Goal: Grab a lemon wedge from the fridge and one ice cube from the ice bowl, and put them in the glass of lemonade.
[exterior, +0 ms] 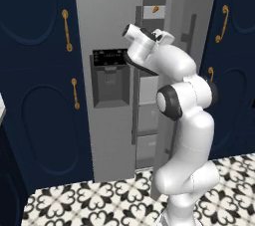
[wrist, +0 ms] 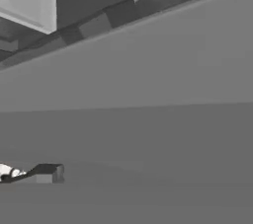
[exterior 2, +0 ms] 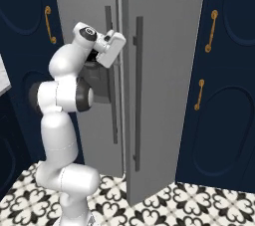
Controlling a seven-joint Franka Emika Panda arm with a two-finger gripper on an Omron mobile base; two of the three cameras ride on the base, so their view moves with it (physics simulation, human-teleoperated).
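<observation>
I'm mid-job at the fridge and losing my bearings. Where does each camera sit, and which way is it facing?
Left base view: behind-left of the arm, looking forward at the fridge, its right door ajar; the white arm rises lower right.
Right base view: behind-right, facing the fridge doors and handles; the arm rises lower left.
Hand view: on the hand, close against a grey fridge surface.
Both base views share the fridge, navy cabinets and patterned floor.

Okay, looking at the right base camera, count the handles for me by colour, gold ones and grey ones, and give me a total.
Gold cabinet handles: 3
Grey fridge handles: 2
Total: 5
</observation>
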